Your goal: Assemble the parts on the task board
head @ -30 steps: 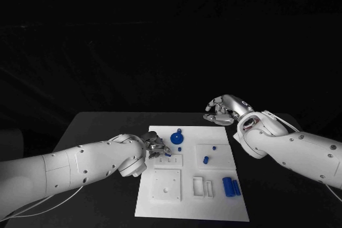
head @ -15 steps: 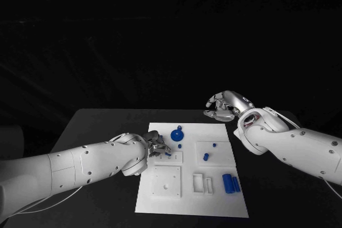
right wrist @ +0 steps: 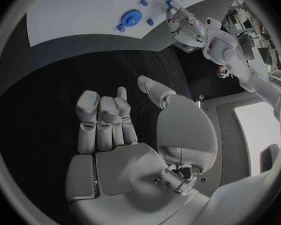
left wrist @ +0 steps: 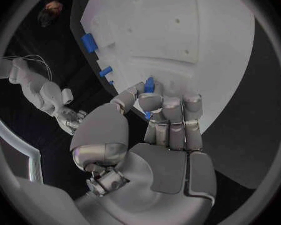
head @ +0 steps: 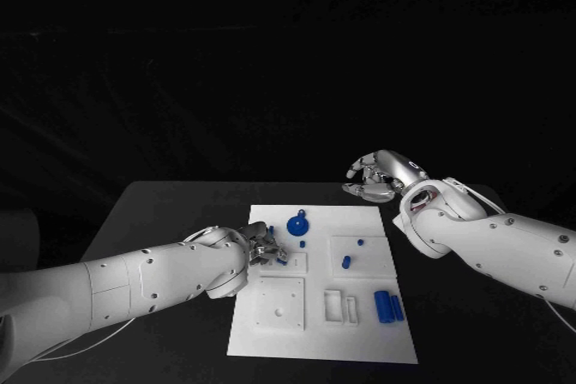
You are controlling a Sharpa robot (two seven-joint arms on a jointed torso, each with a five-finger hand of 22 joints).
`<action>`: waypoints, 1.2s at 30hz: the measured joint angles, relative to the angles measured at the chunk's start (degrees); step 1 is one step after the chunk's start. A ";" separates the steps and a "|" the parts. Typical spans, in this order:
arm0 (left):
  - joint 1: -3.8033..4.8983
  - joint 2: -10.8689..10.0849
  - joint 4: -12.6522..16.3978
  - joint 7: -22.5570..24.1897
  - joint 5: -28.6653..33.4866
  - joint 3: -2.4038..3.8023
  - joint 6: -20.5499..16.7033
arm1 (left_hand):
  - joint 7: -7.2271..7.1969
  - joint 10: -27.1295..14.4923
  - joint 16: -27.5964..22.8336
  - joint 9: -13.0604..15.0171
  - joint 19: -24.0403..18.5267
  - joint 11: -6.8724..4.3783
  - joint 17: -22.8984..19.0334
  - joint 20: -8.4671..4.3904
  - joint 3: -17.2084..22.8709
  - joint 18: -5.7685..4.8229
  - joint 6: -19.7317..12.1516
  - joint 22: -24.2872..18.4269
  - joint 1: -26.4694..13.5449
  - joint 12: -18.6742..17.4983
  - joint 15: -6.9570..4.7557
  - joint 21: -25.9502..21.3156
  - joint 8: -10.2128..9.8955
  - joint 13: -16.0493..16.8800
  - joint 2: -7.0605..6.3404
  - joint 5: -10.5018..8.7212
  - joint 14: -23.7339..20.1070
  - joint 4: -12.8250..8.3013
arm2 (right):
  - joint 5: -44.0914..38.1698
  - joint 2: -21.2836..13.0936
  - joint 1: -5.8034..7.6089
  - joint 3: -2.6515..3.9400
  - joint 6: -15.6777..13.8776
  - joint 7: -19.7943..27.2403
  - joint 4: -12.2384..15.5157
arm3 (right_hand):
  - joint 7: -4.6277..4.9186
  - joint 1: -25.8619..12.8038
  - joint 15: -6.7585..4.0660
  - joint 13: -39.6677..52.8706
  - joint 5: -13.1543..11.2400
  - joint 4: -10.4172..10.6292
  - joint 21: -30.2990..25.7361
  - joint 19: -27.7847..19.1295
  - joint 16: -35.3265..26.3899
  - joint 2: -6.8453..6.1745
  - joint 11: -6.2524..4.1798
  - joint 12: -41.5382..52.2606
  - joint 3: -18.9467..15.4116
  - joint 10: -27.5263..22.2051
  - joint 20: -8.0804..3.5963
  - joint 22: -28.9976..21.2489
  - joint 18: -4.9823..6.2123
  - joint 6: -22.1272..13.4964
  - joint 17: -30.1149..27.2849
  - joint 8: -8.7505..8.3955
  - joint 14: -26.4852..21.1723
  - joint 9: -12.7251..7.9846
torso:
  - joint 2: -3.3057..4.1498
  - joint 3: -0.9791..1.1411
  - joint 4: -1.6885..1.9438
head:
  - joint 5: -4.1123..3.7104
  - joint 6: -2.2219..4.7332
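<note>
- Head view: the left hand [head: 260, 243] sits at the task board [head: 324, 351]'s left edge, a shade nearer the front than a second ago, pinching a small blue part [head: 281, 251]. The right hand [head: 374, 178] hovers past the board's far right corner, over the tabletop [head: 168, 209].
- Left wrist view: fingers [left wrist: 150, 102] curled, the blue part nipped at their tips against the board.
- Right wrist view: right hand's fingers [right wrist: 102, 115] loosely apart, holding nothing; a blue disc part [right wrist: 132, 19] lies on the board.

Matt white task board [head: 360, 326], matt black table [head: 168, 213], satiny silver metal left hand [left wrist: 159, 135]
</note>
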 measured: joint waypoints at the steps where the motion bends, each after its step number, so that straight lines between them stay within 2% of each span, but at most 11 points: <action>1: -0.01 0.06 0.00 0.00 -0.21 0.00 0.00 | 0.00 0.00 0.00 0.00 0.00 0.00 0.00 0.00 0.00 0.00 0.00 0.00 0.00 0.00 0.00 0.00 0.00 0.00 0.00 -0.01 0.00 0.00 | 0.00 0.00 0.00 0.00 0.00 0.00 0.00 | 0.00 0.00 0.00 0.00 0.00 0.00 0.00 0.00 0.00 0.00 0.00 0.00 0.00 0.00 0.00 0.00 0.00 0.00 0.00 0.00 0.00 0.00 | 0.00 -0.01 0.00 | -0.03 -0.02; 12: -0.09 0.23 -0.49 0.00 -1.33 0.01 -0.10 | -0.11 -0.01 0.22 0.00 0.21 0.01 -0.08 -0.21 -0.02 0.00 0.11 0.02 0.00 0.21 -0.01 0.00 -0.01 -0.01 0.00 -0.02 0.00 0.22 | 0.04 0.07 0.00 0.01 0.00 0.03 0.04 | -0.01 0.00 0.05 0.00 0.21 0.00 0.00 0.01 0.00 0.00 0.00 0.00 0.00 0.02 0.18 0.04 0.00 0.01 -0.01 0.00 -0.05 -0.01 | -0.02 0.00 -0.01 | -0.12 -0.15; 15: -0.09 0.29 -0.58 0.00 -1.47 0.01 -0.11 | -0.12 -0.01 0.22 0.00 0.21 0.01 -0.14 -0.21 -0.06 0.75 0.12 0.07 0.00 0.21 -0.01 0.00 -0.01 -0.01 0.00 -0.02 0.00 0.25 | 0.04 0.15 0.00 0.01 0.00 0.03 0.04 | -0.01 0.00 0.07 0.00 0.22 0.00 0.00 0.00 0.00 0.00 -0.07 0.00 0.00 0.11 0.18 0.05 0.00 0.01 0.02 0.00 -0.07 -0.01 | -0.02 0.04 -0.01 | -0.15 -0.12; 21: -0.23 0.59 -0.78 0.01 -1.71 0.04 -0.07 | -0.14 -0.01 0.22 0.01 0.20 0.01 -0.21 -0.20 -0.07 0.86 0.14 0.06 0.00 0.47 -0.01 0.00 -0.04 -0.01 0.00 -0.03 0.01 0.26 | 0.06 0.36 0.00 0.01 0.02 0.05 0.01 | -0.01 0.00 0.08 -0.04 0.22 0.16 0.00 0.00 0.00 0.00 -0.21 0.00 -0.16 -0.03 0.19 0.05 0.00 0.01 0.04 0.00 -0.08 -0.01 | -0.04 0.04 -0.01 | -0.16 -0.13; 24: -0.33 0.75 -0.89 0.03 -1.78 0.11 -0.05 | -0.19 -0.01 0.44 0.47 0.20 0.01 -0.21 -0.20 -0.10 0.87 0.19 0.06 -0.01 0.47 -0.02 0.00 -0.04 -0.02 -0.01 -0.03 0.01 0.29 | 0.06 0.35 0.01 0.01 0.03 0.05 0.02 | -0.01 0.00 0.08 -0.05 0.22 0.16 0.00 0.00 0.00 0.00 -0.21 0.01 -0.16 -0.03 0.19 0.05 0.00 0.02 0.04 0.00 -0.08 0.01 | -0.04 0.04 -0.01 | -0.16 -0.20; 28: -0.50 0.92 -0.97 0.09 -1.84 0.19 -0.04 | -0.19 -0.01 0.44 2.78 0.20 0.01 -0.28 -0.20 -0.07 0.87 0.19 0.09 -0.01 0.47 -0.02 0.00 -0.01 -0.02 -0.01 -0.03 0.01 0.25 | 0.07 0.33 0.01 0.01 0.03 0.05 0.05 | -0.02 0.00 0.09 -0.04 0.44 0.16 0.00 -0.01 0.00 0.00 -0.21 0.01 -0.16 -0.02 0.20 0.04 0.00 0.02 0.04 0.00 -0.08 0.04 | -0.04 0.04 -0.01 | -0.25 -0.22; 36: -0.52 0.94 -1.03 0.11 -1.90 0.20 0.06 | -0.19 -0.01 0.44 3.26 0.33 0.01 -0.35 -0.08 0.00 0.90 0.19 0.11 -0.18 0.47 -0.03 0.00 0.23 -0.07 -0.18 -0.24 0.01 0.18 | 0.08 0.33 0.01 0.01 0.05 0.05 0.04 | -0.09 0.00 0.09 -0.04 0.44 0.16 0.00 -0.10 0.00 0.00 -0.21 0.01 -0.16 -0.02 0.07 0.04 0.00 0.10 0.03 0.00 -0.09 0.03 | -0.03 0.00 -0.01 | -0.40 -0.29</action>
